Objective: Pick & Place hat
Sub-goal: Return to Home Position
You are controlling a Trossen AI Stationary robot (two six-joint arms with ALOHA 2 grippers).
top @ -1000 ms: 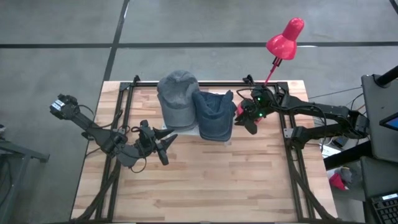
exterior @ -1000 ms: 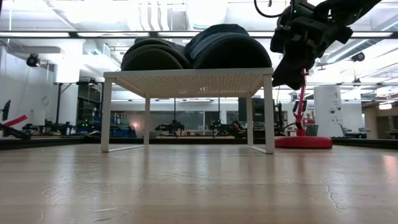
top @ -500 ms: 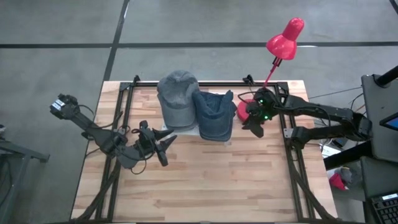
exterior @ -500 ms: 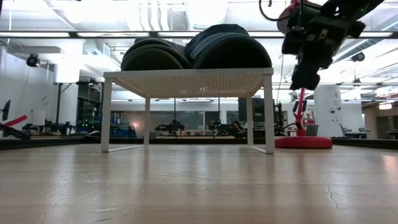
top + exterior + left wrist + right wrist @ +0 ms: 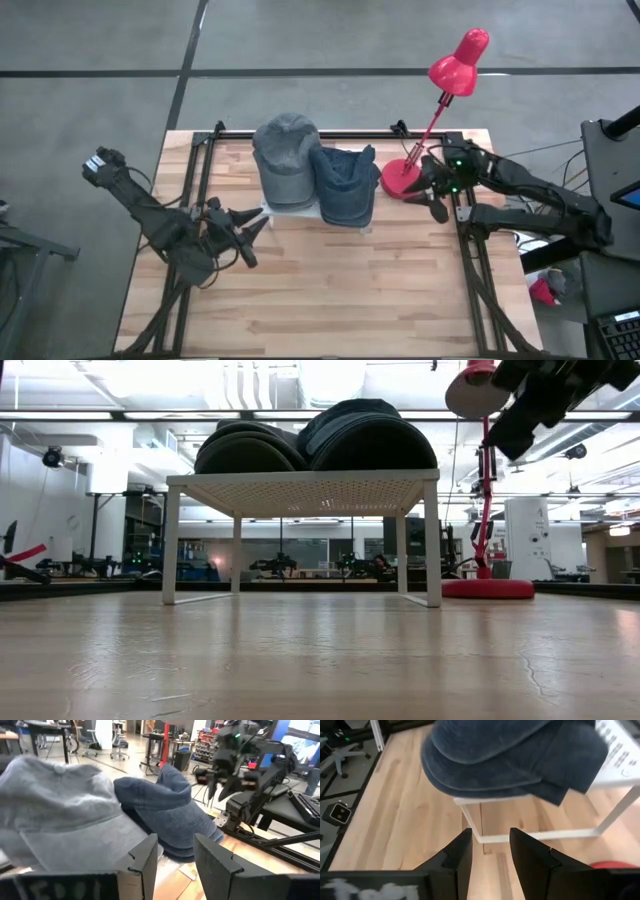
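Blue caps [image 5: 342, 187] lie stacked on the white shelf [image 5: 300, 481] at the far middle of the wooden table [image 5: 330, 300]. They touch the gray caps [image 5: 285, 158] on their left, and neither pile has shifted in the last second. The right gripper [image 5: 437, 200], fingers apart and empty, has drawn back from just beside the blue caps. It is now to the right of the red desk lamp [image 5: 458, 60], near the table's right edge. The left gripper [image 5: 252, 238], fingers also apart and holding nothing, has eased slightly leftward, just nearer than the shelf's left corner. With both arms retreating and the caps settled, the placing looks finished.
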